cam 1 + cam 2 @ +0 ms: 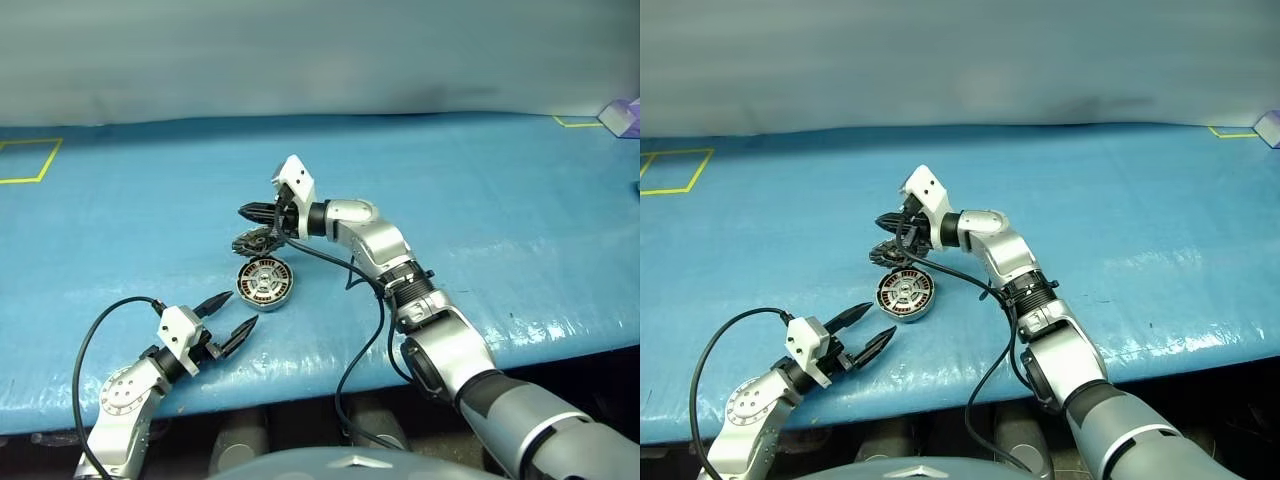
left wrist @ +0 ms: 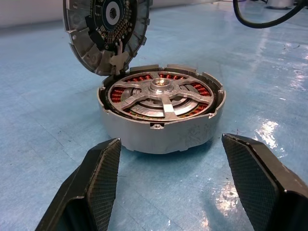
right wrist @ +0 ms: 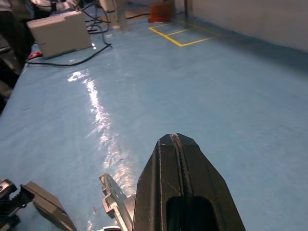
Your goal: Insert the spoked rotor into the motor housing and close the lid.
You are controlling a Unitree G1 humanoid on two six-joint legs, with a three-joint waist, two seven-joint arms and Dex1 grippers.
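Head views show the motor housing [image 1: 264, 283] flat on the blue table [image 1: 500, 200] with the spoked rotor [image 1: 263, 280] seated inside it, the left gripper [image 1: 234, 318] spread open just short of it, and the right gripper [image 1: 256, 212] pressed shut above the lid [image 1: 252, 241], which leans tilted at the housing's far edge. Left wrist view frames the housing [image 2: 161, 126] between and beyond the two parted fingers [image 2: 98, 185], the lid [image 2: 105, 33] propped upright on its rear rim. Right wrist view has the closed fingers [image 3: 182, 192] over the table with the lid's notched edge [image 3: 115, 202] showing just beside them.
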